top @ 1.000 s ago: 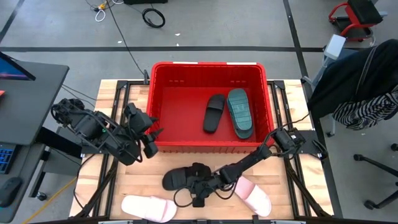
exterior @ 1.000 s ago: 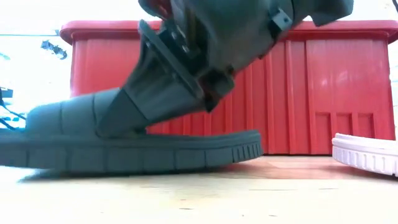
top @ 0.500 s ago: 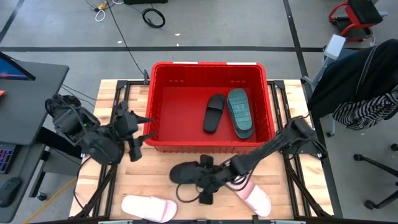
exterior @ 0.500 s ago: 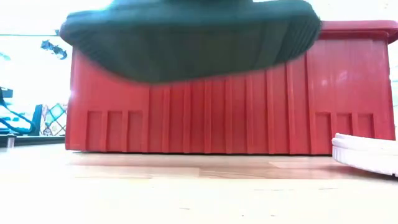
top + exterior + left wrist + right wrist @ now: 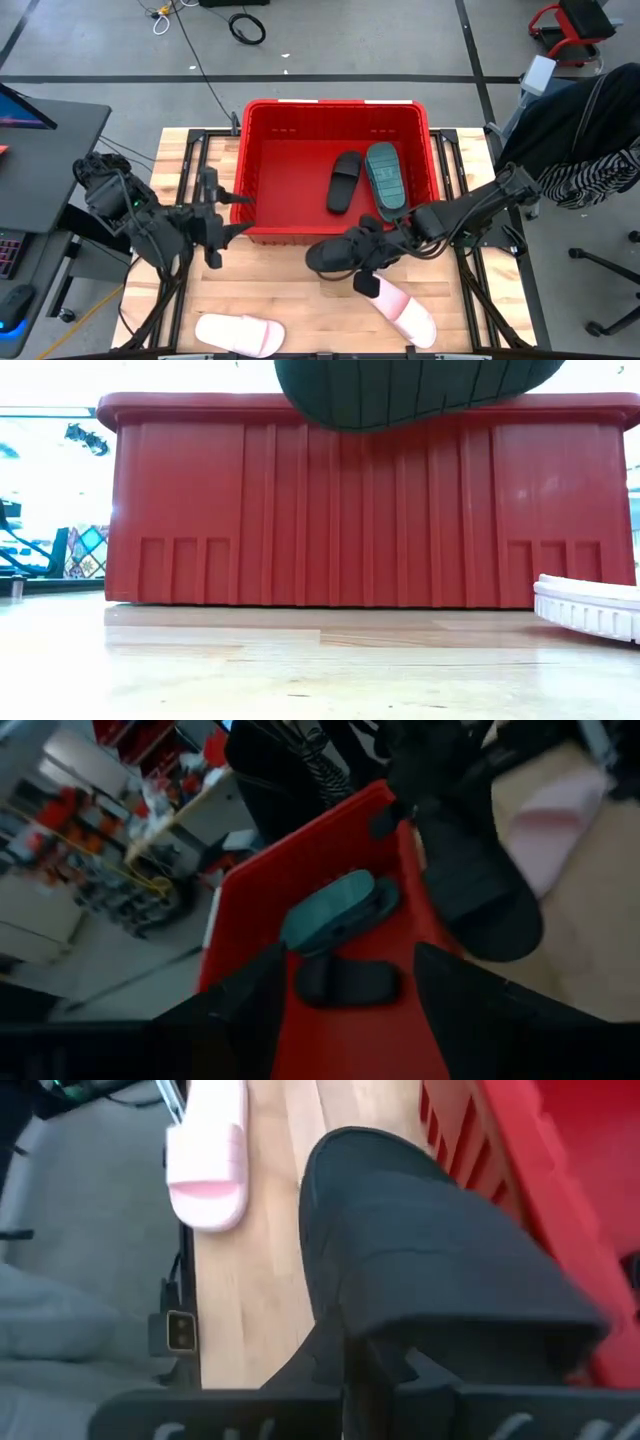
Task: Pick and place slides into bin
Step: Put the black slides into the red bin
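The right gripper, clamped on a black slide, holds it in the air just outside the near wall of the red bin, where a black and a teal slide already lie. Carried too low, its toe may catch the thick rim and twist free. The left gripper waits, fingers spread, beside the bin's left wall; two pale slides sit along the table's near edge.

We are seeing a black slide's grooved sole hanging above the table before the red bin, a pale slide (edge only) lying at right.
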You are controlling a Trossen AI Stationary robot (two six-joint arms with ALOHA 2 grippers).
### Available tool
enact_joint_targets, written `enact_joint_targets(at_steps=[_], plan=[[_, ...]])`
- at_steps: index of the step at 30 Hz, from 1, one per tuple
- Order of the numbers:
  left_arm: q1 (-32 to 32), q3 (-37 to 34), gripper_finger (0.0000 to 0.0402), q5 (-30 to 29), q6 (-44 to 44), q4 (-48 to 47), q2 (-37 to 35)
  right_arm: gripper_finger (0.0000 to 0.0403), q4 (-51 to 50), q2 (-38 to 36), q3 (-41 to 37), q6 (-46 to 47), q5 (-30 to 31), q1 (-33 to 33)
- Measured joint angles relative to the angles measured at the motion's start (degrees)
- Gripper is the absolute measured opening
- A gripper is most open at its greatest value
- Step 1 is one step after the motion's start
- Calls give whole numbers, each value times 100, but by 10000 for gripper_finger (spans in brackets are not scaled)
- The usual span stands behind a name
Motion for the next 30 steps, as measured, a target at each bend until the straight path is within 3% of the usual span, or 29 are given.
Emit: enact_joint_targets(at_steps=[7, 12, 17, 23, 27, 30], plan=[[253, 0, 220, 185, 314, -1, 0, 8, 406, 64, 218, 94, -211, 185], [461, 2, 209, 674, 198, -36, 151, 7, -192, 75, 215, 1573, -301, 618], [565, 0, 199, 728, 366, -67, 408, 7, -1061, -14, 213, 2938, -69, 1137], [953, -2, 192, 731, 1030, -24, 822, 7, -1357, -1051, 208, 3810, 801, 1433], [1247, -2, 195, 783, 1588, 580, 1017, 7, -505, -1907, 216, 3446, 1615, 1424], [1338, -4, 196, 909, 2128, 1382, 1025, 7, -367, -2389, 219, 3116, 1769, 1265]])
